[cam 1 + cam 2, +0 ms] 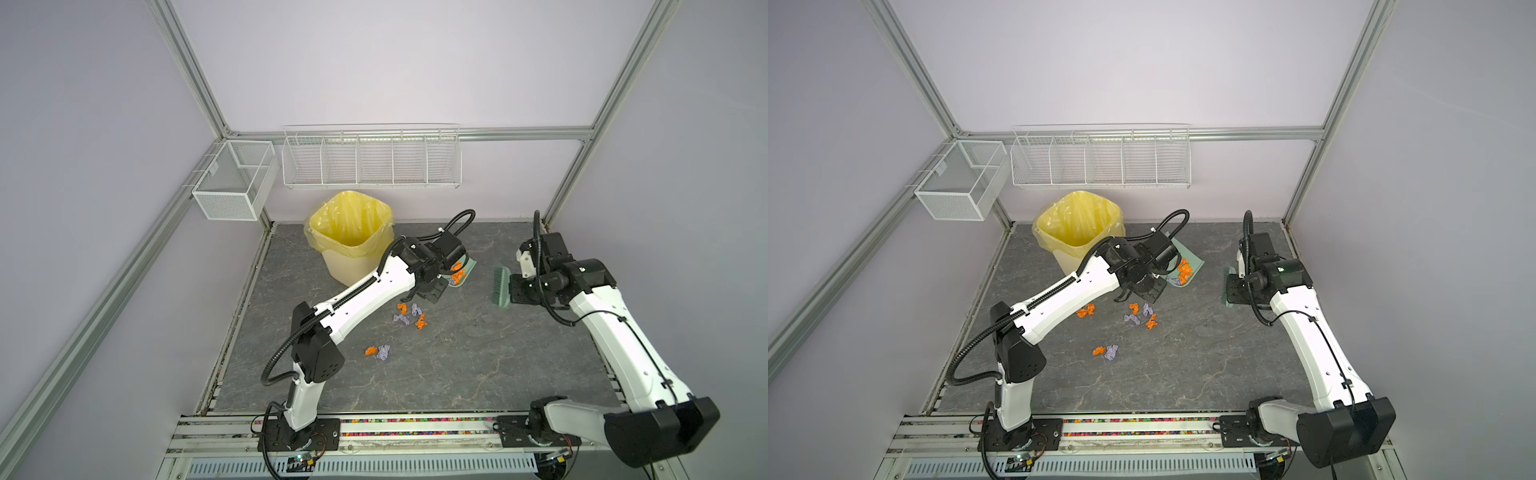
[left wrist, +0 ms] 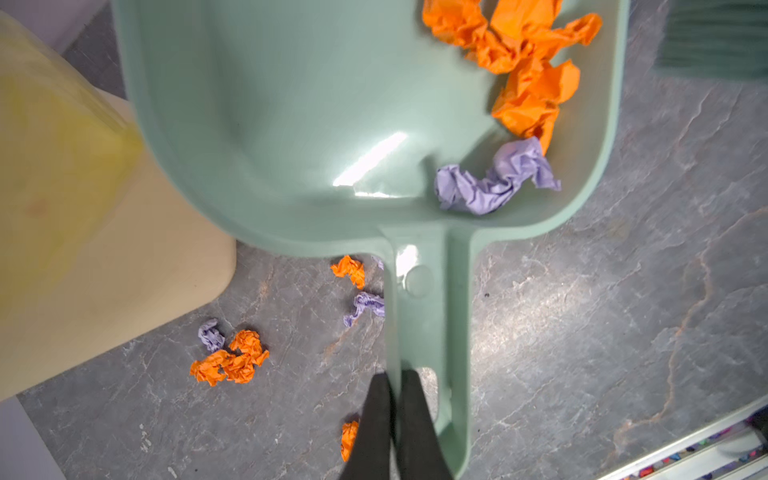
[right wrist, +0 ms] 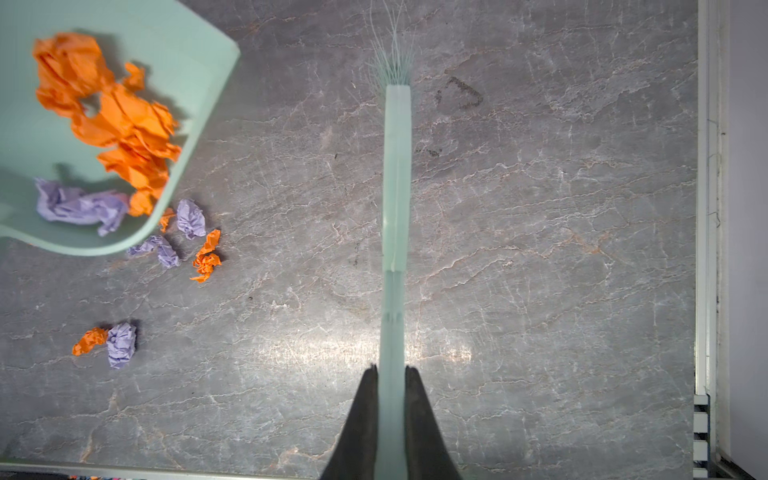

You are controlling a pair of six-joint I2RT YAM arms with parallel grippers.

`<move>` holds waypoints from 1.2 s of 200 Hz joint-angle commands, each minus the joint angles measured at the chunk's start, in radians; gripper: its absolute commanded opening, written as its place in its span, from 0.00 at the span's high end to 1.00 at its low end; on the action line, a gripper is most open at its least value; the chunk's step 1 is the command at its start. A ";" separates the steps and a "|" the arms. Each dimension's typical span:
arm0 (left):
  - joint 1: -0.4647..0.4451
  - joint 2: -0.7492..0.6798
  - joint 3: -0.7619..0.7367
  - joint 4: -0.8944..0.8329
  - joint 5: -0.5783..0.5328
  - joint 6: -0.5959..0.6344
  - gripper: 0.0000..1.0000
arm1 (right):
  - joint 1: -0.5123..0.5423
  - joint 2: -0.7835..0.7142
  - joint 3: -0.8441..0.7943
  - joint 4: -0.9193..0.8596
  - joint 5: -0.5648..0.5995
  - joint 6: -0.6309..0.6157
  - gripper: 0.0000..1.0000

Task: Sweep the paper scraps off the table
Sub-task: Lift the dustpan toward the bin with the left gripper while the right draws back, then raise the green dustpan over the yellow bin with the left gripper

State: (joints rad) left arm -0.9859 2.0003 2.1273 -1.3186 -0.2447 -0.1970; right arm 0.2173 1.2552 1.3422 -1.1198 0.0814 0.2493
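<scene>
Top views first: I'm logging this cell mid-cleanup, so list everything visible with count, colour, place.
table: one, dark grey, veined
bin: one, cream, yellow liner, table's back left
dustpan: one, mint green, held beside bin
brush: one, mint green, right of dustpan
paper scraps: about seven loose on table, orange and lavender; more in dustpan
wire rack: one, white, back wall
mesh basket: one, white, left frame
left tool: black, shut on dustpan handle
right tool: black, shut on brush handle

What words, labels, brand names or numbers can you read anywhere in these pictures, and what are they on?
No text can be read.
The small tag on the mesh basket: too small to read.
The round moulded mark on the dustpan handle: blurred, no letters show.
</scene>
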 commanded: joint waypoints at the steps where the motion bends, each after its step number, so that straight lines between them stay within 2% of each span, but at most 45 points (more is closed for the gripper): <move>1: 0.003 0.045 0.075 -0.096 -0.053 0.011 1.00 | -0.007 -0.008 -0.014 0.037 -0.028 -0.015 0.93; 77: 0.061 0.020 0.148 -0.153 -0.040 0.025 1.00 | -0.006 0.022 -0.031 0.085 -0.077 0.005 0.93; 105: 0.081 0.031 0.244 -0.213 -0.095 0.030 1.00 | -0.006 0.031 -0.040 0.096 -0.102 0.008 0.93; 140: 0.112 0.035 0.340 -0.242 -0.070 0.038 1.00 | -0.005 0.029 -0.048 0.096 -0.108 0.005 0.93; 157: 0.149 0.025 0.357 -0.262 -0.016 0.042 1.00 | -0.005 0.018 -0.050 0.090 -0.127 0.007 0.93; 177: 0.203 -0.002 0.358 -0.270 -0.002 0.036 1.00 | -0.005 0.006 -0.053 0.082 -0.134 0.005 0.93; 240: 0.300 -0.065 0.368 -0.244 -0.047 0.059 1.00 | -0.006 0.029 -0.052 0.095 -0.152 0.000 0.93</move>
State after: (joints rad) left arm -0.7170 1.9835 2.4603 -1.5387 -0.2691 -0.1459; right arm 0.2173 1.2819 1.2976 -1.0451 -0.0437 0.2539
